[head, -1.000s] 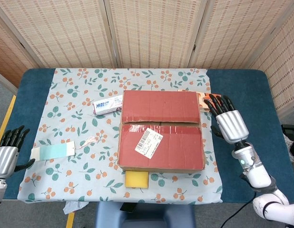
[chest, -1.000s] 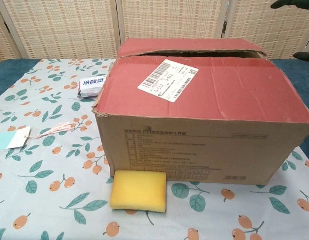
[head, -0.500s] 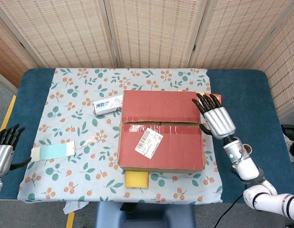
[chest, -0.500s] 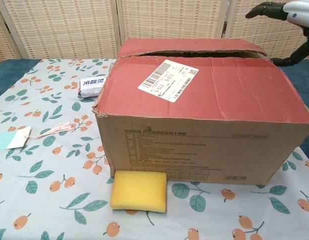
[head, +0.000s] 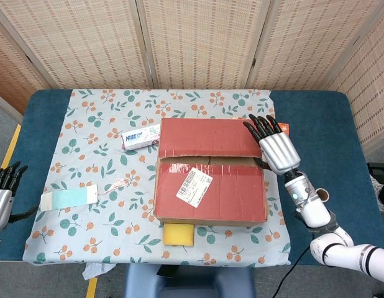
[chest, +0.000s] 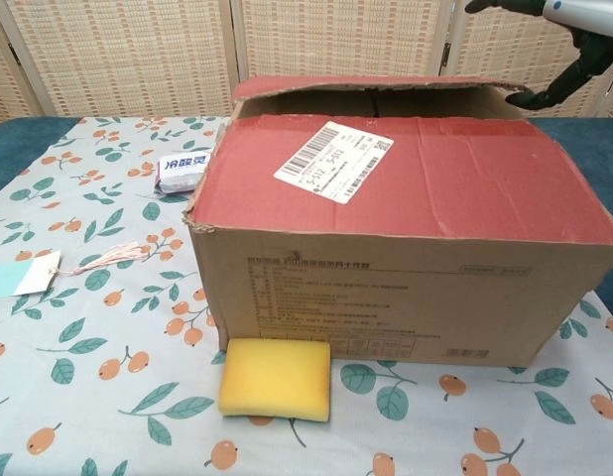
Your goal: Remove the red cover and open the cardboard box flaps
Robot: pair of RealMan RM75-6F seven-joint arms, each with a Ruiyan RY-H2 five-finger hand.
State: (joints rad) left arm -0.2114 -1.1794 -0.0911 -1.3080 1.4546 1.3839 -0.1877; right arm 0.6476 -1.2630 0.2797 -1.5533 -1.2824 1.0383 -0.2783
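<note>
Cardboard box [head: 210, 174], red-topped, far flap [chest: 371, 87] raised, white label [chest: 333, 159] on near flap.

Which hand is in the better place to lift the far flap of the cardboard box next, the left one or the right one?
The right hand. It is already at the right end of the far flap, which stands slightly raised in the chest view. The left hand is open at the table's left edge, far from the cardboard box.

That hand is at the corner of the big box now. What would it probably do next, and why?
Probably keep lifting the far flap up and back. The right hand is at that flap's right corner, and the chest view shows a dark gap under its edge, so it is partly raised. The near flap lies flat.
</note>
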